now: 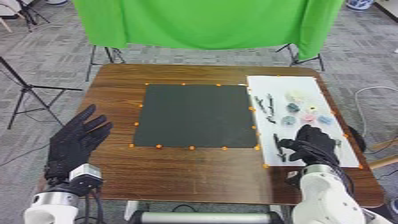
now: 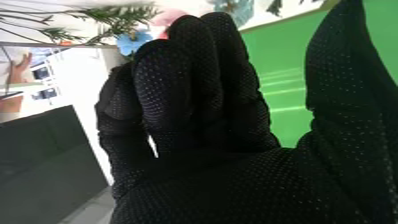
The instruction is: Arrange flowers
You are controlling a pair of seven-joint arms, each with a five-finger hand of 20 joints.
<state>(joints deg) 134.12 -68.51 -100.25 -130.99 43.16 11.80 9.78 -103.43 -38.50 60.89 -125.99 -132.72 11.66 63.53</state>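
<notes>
Grn cloth (image 1: 209, 25) behind brn tbl (image 1: 200, 180), blk tripod (image 1: 27, 87) to L, gry carpet (image 1: 62, 57) below.

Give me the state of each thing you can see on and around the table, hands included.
Left hand: open, raised at the table's left side
Right hand: curled, thumb apart from fingers, holding nothing
Flowers: lying grouped on the white sheet, not arranged
Green sprigs: lying on the white sheet
White sheet: spread flat
Dark mat: flat
Green cloth: hanging behind the table
</notes>
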